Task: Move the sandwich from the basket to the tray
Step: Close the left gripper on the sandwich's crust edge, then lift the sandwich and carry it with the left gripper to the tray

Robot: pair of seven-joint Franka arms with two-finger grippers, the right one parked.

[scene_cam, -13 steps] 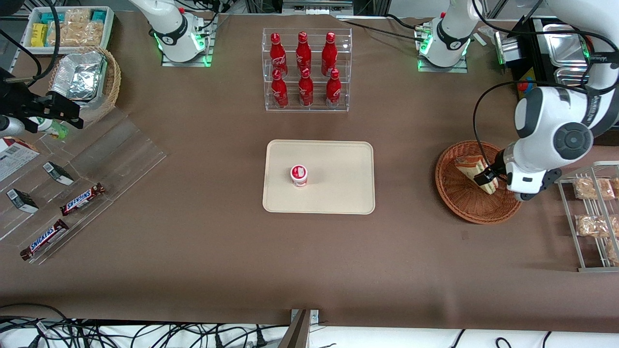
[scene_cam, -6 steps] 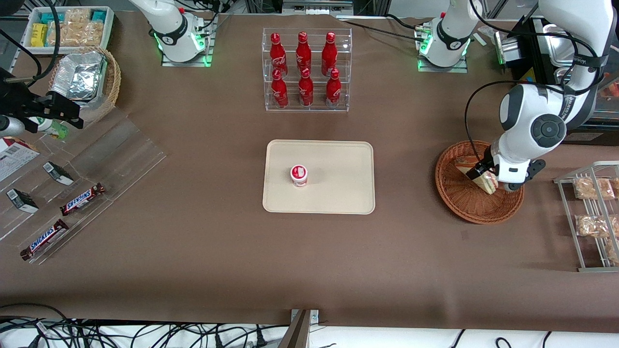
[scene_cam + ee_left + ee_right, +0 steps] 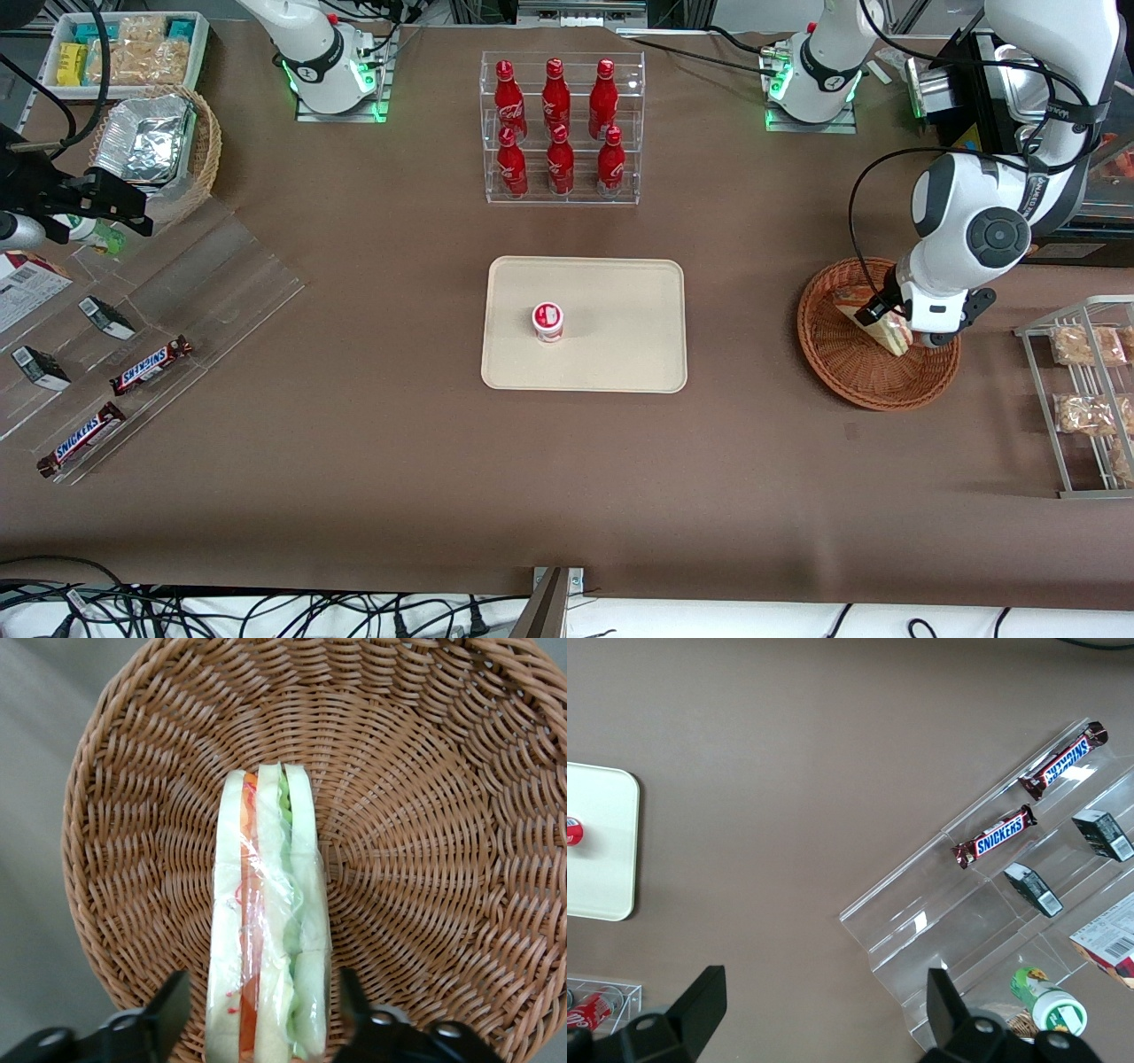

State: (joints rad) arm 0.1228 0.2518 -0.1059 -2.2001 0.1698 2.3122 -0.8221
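The wrist view shows the sandwich (image 3: pixel 268 930) standing on edge in the basket (image 3: pixel 425 815), wrapped in film, between the wide-spread fingers (image 3: pixel 168 1005) with gaps either side. From the front, the tray (image 3: pixel 620 354) holds a small cup (image 3: pixel 547 321); the bent arm hangs the gripper (image 3: pixel 889 321) low over the basket (image 3: pixel 833 354).

The left arm reaches down from the working arm's end of the table, its white wrist bent over the basket (image 3: pixel 877 354). The end effector (image 3: pixel 261 1014) hangs low inside the basket, pointing downward. Its two dark fingers (image 3: pixel 168 1010) stand apart, one on each flat side of the sandwich (image 3: pixel 266 948), with a narrow gap visible between each pad and the wrapped bread.
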